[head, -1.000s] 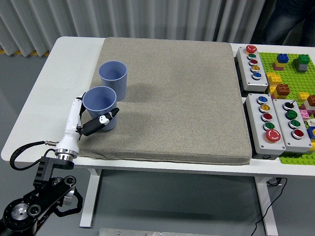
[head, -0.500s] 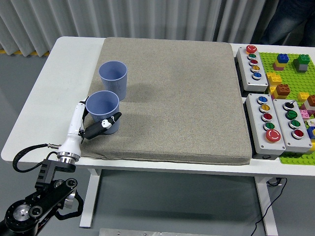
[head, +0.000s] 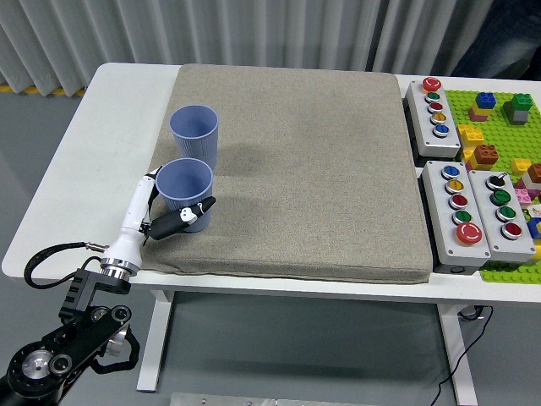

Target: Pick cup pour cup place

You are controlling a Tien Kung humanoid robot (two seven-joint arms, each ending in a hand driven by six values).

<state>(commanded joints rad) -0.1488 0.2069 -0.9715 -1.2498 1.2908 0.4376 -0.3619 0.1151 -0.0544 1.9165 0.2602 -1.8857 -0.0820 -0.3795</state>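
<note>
The near cup [head: 185, 191] is soft blue with thin up-and-down ribs, and the far cup [head: 195, 134] is the same blue with the same ribs. The left hand [head: 166, 213] is white with black fingers [head: 182, 219]. The mat [head: 296, 169] is a speckled grey-brown. The surface [head: 80, 161] is white. The button boxes [head: 456, 211] are light grey with red, yellow, green and blue buttons. The brick plate [head: 499, 127] is bright green, with blue, brown, yellow and dark green bricks. The curtain [head: 254, 34] is grey with stripes of shadow.
</note>
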